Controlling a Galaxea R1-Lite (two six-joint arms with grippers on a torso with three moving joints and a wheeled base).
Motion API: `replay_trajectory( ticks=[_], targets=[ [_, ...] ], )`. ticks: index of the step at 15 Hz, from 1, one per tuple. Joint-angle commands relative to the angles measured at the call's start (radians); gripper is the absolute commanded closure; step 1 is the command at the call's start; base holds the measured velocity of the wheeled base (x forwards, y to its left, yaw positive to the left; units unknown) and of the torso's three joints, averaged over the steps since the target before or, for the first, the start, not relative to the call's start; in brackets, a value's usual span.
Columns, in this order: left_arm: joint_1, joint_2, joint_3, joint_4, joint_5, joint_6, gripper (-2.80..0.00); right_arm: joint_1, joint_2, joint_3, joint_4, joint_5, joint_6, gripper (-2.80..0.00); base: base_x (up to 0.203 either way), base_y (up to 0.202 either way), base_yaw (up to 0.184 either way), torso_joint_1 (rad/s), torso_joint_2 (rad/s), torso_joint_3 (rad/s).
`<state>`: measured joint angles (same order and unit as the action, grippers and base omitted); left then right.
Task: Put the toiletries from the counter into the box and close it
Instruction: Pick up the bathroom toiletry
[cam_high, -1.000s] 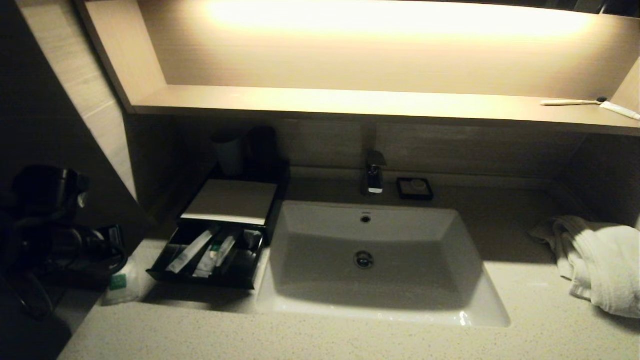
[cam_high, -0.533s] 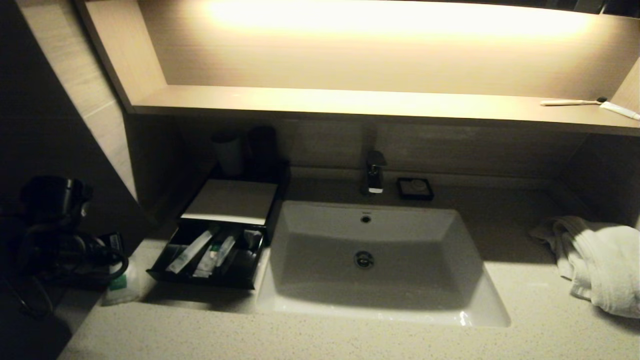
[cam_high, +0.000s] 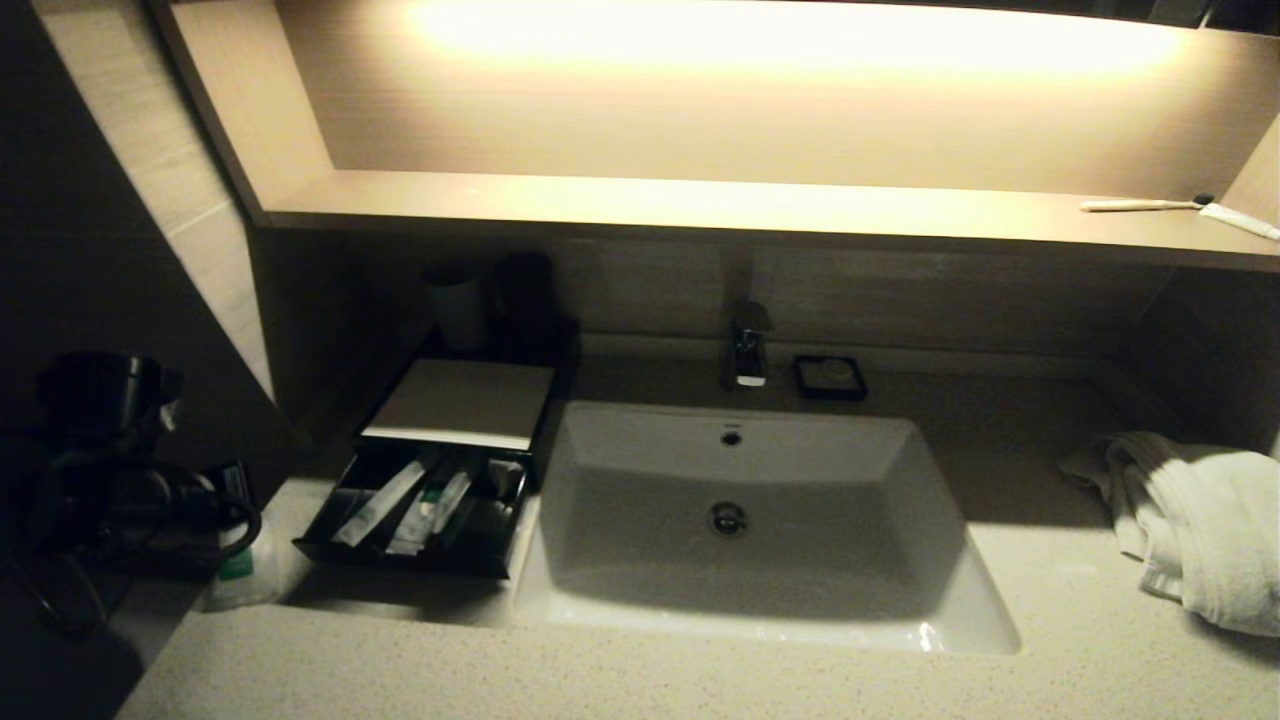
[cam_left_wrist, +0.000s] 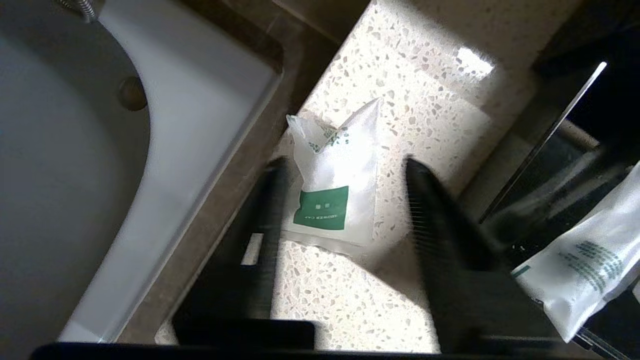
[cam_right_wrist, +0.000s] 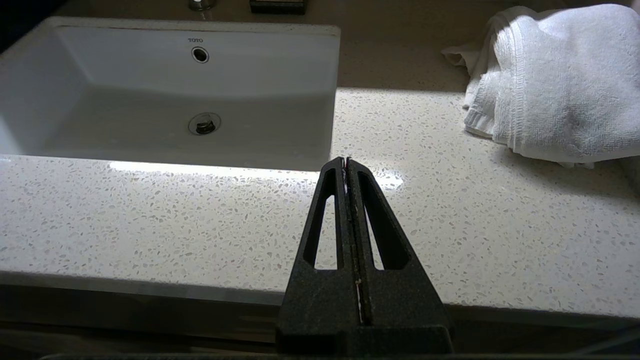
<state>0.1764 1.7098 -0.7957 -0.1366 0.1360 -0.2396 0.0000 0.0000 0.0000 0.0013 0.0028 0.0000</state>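
The counter (cam_high: 620, 680), pale speckled stone, fills the lower half of the head view and wraps around a white rectangular basin (cam_high: 745, 520) set at its centre. Above, at 12 o'clock, runs a lit wooden shelf (cam_high: 700, 205). At 3 o'clock from the basin a crumpled white towel (cam_high: 1195, 520) lies on the stone.

At 9 o'clock from the basin, just beside its rim, stands the box (cam_high: 455, 410), black with a flat pale top; its drawer (cam_high: 415, 515) is pulled out toward the counter's front edge, and several wrapped sticks (cam_high: 380, 505) lie inside it at a slant.

The left gripper (cam_left_wrist: 340, 175) hangs at 9 o'clock from the drawer, near the counter's left end. Its two fingers (cam_left_wrist: 272, 200) stand apart, one on each side of a white sachet (cam_left_wrist: 334, 192) with a green square label, which lies flat on the stone between them; neither finger clearly touches it. In the head view the sachet (cam_high: 240, 565) shows just below the dark arm.

The right gripper (cam_right_wrist: 346, 162) sits parked over the counter's front edge at 5 o'clock from the basin, its fingers pressed together, holding nothing.

Small at 1 o'clock from the basin, a black soap dish (cam_high: 830, 377) rests beside the tap (cam_high: 748, 345).
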Motion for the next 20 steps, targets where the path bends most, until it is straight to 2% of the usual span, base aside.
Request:
replay_trajectory(
  ticks=[1,7,12,20],
  targets=[
    [0.0,-0.006,-0.002,-0.003,0.001,-0.001,-2.8,0.0,0.0,0.0,0.0,0.0,0.0,0.0,0.0,0.0,0.0,0.0,0.0,0.0],
    [0.018,0.023,-0.008,-0.015,-0.003,-0.025,-2.8,0.0,0.0,0.0,0.001,-0.001,0.0,0.0,0.0,0.0,0.0,0.0,0.0,0.0],
    [0.061,0.105,-0.023,-0.017,-0.06,-0.026,-2.8,0.0,0.0,0.0,0.0,0.0,0.0,0.0,0.0,0.0,0.0,0.0,0.0,0.0],
    [0.061,0.168,-0.023,-0.023,-0.058,-0.023,-2.8,0.0,0.0,0.0,0.0,0.0,0.0,0.0,0.0,0.0,0.0,0.0,0.0,0.0]
  ],
)
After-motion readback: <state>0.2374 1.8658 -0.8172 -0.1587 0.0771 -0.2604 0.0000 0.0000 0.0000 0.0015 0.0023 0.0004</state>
